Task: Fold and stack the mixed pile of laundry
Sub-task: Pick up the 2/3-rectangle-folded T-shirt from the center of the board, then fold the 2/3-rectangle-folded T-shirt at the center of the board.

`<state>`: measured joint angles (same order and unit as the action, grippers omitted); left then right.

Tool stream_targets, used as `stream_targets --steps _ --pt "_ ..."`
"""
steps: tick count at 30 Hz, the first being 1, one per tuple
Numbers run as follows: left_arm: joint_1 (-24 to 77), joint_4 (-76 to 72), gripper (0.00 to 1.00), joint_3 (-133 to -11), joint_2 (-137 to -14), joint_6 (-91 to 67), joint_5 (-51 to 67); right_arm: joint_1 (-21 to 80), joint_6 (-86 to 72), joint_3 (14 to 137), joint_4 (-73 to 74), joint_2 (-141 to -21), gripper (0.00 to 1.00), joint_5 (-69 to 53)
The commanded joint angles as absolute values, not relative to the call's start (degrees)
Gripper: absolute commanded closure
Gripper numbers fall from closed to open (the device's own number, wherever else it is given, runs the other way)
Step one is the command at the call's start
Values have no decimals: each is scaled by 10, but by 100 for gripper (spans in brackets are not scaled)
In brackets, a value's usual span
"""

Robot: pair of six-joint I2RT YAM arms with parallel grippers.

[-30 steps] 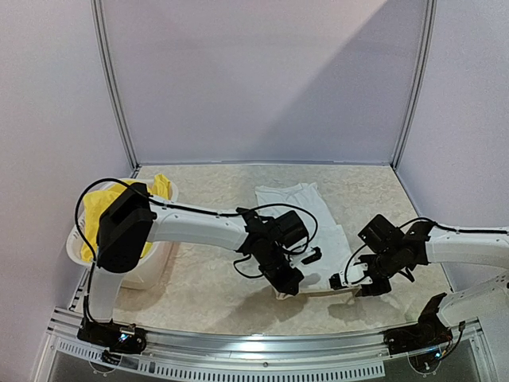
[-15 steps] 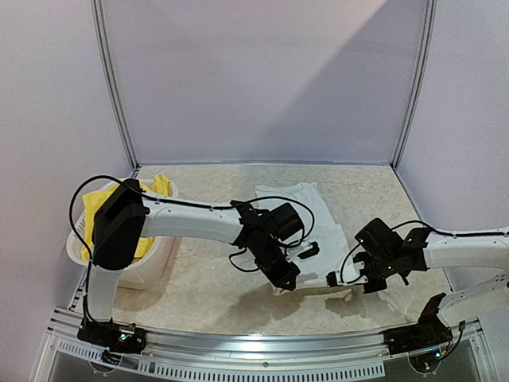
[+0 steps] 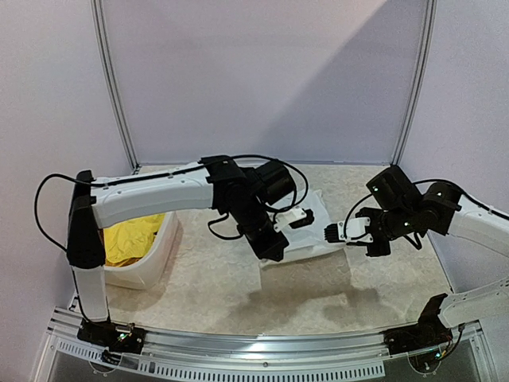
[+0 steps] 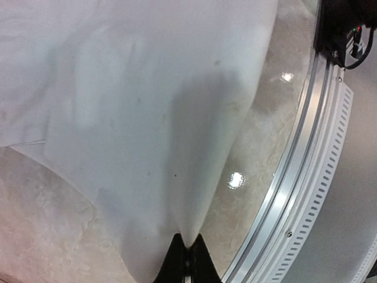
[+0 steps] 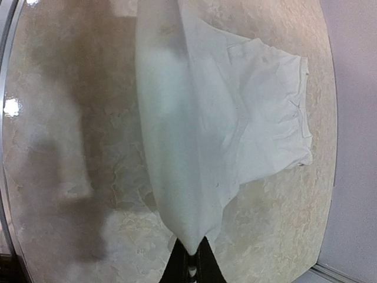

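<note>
Top external view: you have the white T-shirt (image 3: 308,239) strung between both arms, its near edge raised over the table (image 3: 207,294). Your left gripper (image 3: 270,247) and right gripper (image 3: 334,232) are each clamped on that edge. The yellow shorts (image 3: 131,239) sit in the basket (image 3: 155,267), well apart at left.

Left wrist view: your pinched tips grip a hem point, and the front rail (image 4: 294,177) runs close on the right.

Right wrist view: your closed tips hold a fold, with bare table on the left and the rest of the T-shirt on the right.

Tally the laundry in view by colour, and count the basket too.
white T-shirt: 1
yellow garment: 1
white basket: 1
Total: 3
</note>
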<state>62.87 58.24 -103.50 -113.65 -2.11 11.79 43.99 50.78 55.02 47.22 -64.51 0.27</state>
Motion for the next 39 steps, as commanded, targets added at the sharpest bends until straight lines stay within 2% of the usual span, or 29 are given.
stream_targets --steps 1,7,12,15,20,29,39 --pt "604 651 100 -1093 -1088 -22 40 441 488 607 514 -652 100 -7" --pt "579 715 100 -1191 -1107 -12 6 432 485 660 506 -674 100 -13" --pt "546 719 100 -1220 -1135 -2 3 357 487 682 469 -722 100 -60" --pt "520 692 100 -1215 -1159 0 16 317 477 702 449 -773 100 -88" --pt "484 627 100 -1231 -1213 0 18 303 455 730 416 -861 100 -96" --pt "420 563 100 -1350 -1355 -1 5 260 376 835 377 -1025 100 -17" --pt "376 438 100 -1385 -1457 -23 2 227 328 936 345 -1168 98 -19"
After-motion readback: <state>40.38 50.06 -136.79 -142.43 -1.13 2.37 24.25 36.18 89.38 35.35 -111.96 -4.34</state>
